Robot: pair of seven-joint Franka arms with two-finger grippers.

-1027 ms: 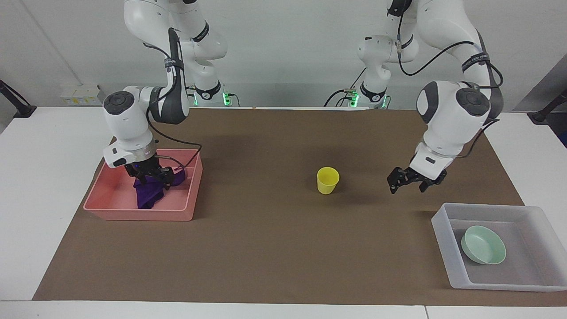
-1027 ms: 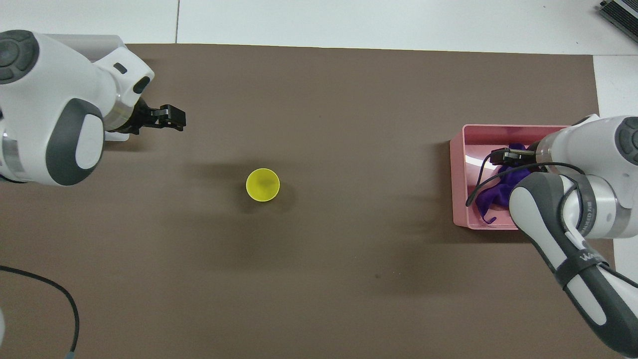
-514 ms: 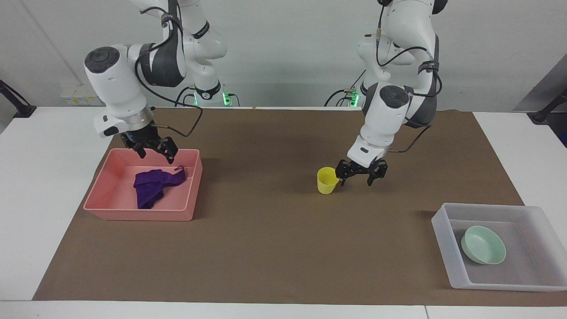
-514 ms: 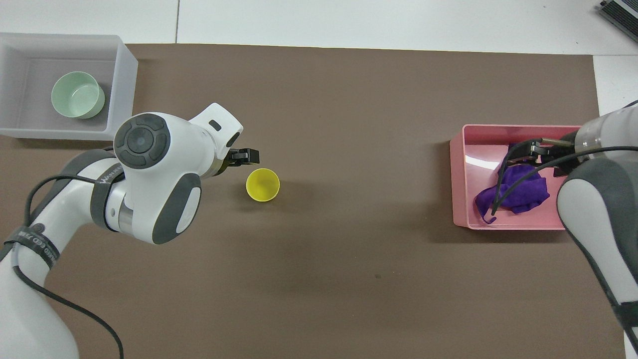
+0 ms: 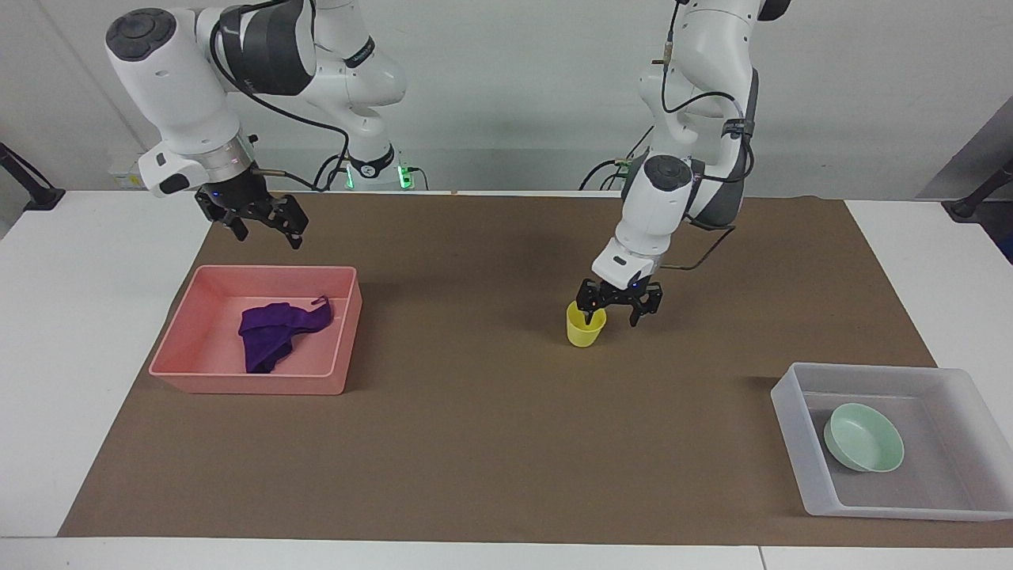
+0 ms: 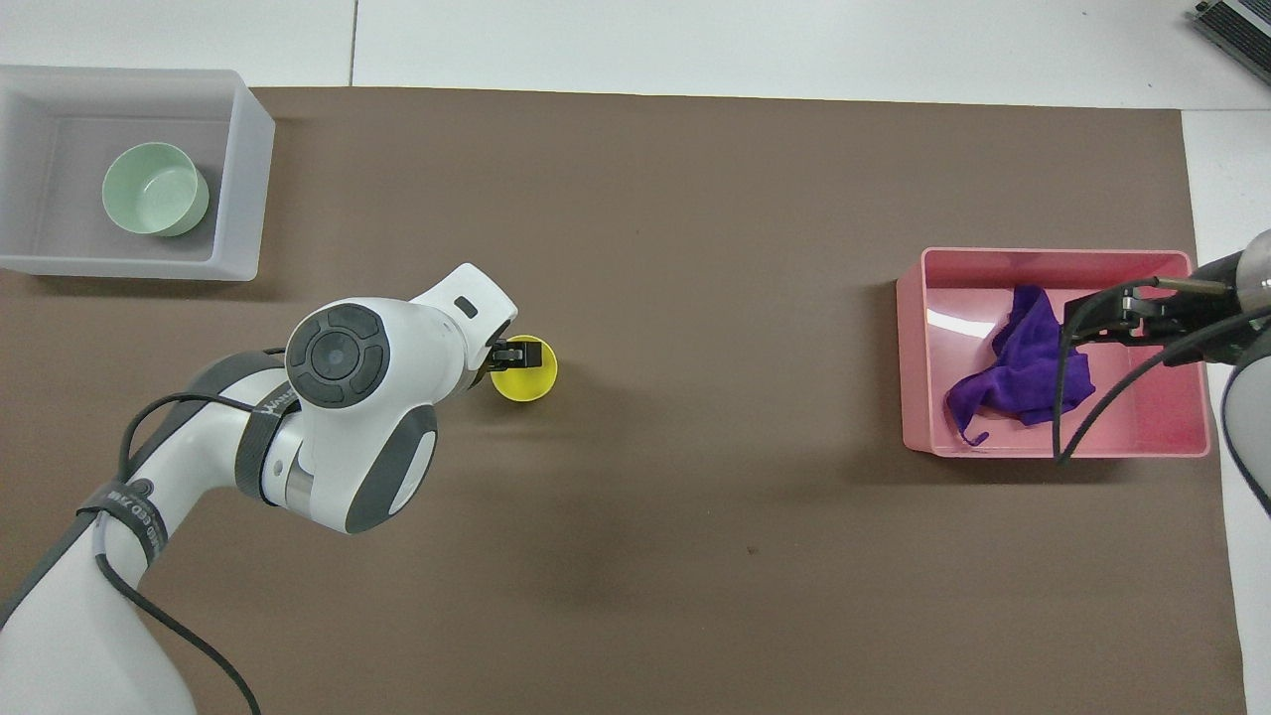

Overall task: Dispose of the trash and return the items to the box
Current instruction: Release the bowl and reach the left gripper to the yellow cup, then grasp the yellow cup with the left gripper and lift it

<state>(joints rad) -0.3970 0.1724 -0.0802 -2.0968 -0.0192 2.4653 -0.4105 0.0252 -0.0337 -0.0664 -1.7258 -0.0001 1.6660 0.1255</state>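
The yellow cup [image 5: 586, 328] stands upright mid-mat; it also shows in the overhead view [image 6: 529, 371]. My left gripper [image 5: 611, 315] is open at the cup's rim, one finger inside the cup and the other outside it; the overhead view shows it at the rim too [image 6: 510, 355]. The purple cloth [image 5: 271, 336] lies crumpled in the pink bin [image 5: 245, 385]. My right gripper [image 5: 269, 236] is open and empty, raised over the bin's robot-side edge. The mint-green bowl [image 5: 863, 437] sits in the translucent box [image 5: 791, 431] toward the left arm's end.
In the overhead view the pink bin [image 6: 915, 357] with the cloth [image 6: 1023, 372] is at the right arm's end. The box [image 6: 244, 179] with the bowl [image 6: 154, 189] is at the left arm's end. A brown mat [image 5: 475, 443] covers the table.
The left gripper swung from near the box to the cup and lowered onto its rim. The right gripper released the cloth into the pink bin and rose away from it.
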